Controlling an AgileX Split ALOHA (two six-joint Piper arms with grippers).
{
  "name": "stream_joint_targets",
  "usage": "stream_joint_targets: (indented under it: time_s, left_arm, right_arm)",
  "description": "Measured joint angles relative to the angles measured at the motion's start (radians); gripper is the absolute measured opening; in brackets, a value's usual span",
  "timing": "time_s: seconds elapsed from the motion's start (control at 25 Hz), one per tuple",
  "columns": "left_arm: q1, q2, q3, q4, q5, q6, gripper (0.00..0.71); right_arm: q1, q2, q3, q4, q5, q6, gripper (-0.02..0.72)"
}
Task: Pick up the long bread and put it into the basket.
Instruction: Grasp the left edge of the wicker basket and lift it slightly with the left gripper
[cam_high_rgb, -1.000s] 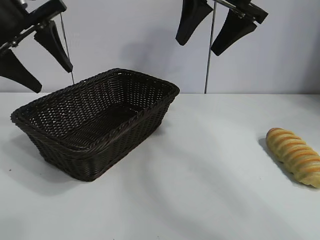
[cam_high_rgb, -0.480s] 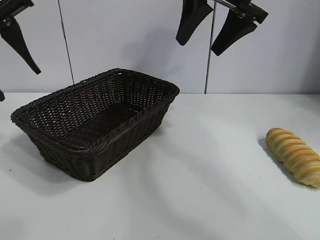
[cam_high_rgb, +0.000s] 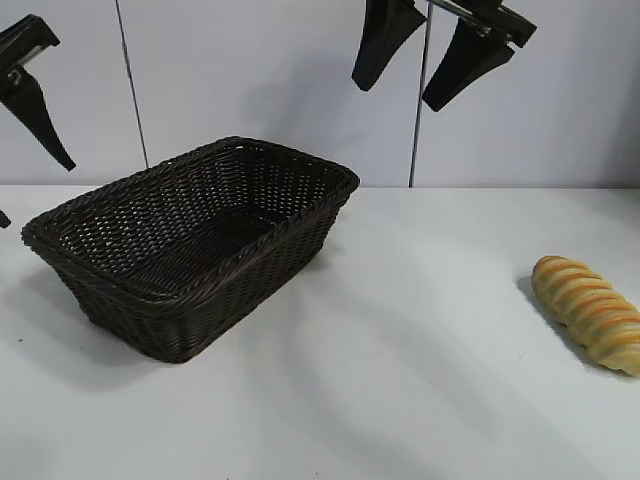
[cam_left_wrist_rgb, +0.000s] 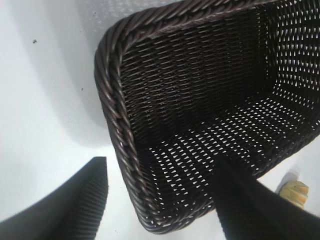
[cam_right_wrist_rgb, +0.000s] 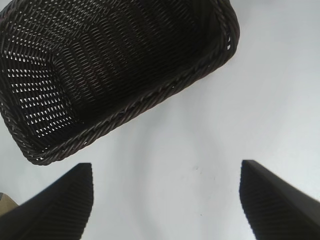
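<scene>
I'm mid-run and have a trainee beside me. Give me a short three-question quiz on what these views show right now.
1. True or false: the long bread already lies in the basket.
2. Which stands open above the table, holding nothing? A) only the left pincer B) only the right pincer C) both
3. Fill in: in the exterior view, the bread lies to the basket's ____.

Key: 1 false; 2 C; 3 right.

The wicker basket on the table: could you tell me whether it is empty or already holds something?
Empty. The wicker basket shows only its bare woven floor in all views, and the long bread lies on the table well to its right.
</scene>
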Motion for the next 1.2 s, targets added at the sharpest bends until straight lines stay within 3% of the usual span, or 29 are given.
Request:
stream_joint_targets:
  time_s: [0.24, 0.52, 1.2]
  left_arm:
    - [-0.058, 0.086, 0.0, 0.009, -0.029, -0.045, 0.445]
    - [-0.058, 0.105, 0.0, 0.117, -0.05, -0.132, 0.445]
    - [-0.079, 0.105, 0.0, 0.218, -0.116, -0.263, 0.445]
  right_arm:
    - [0.0, 0.0, 0.0, 0.0, 0.0, 0.0, 0.58]
    - [0.0, 0.0, 0.0, -0.001, 0.0, 0.0, 0.58]
    - [0.0, 0.0, 0.0, -0.001, 0.001, 0.0, 0.58]
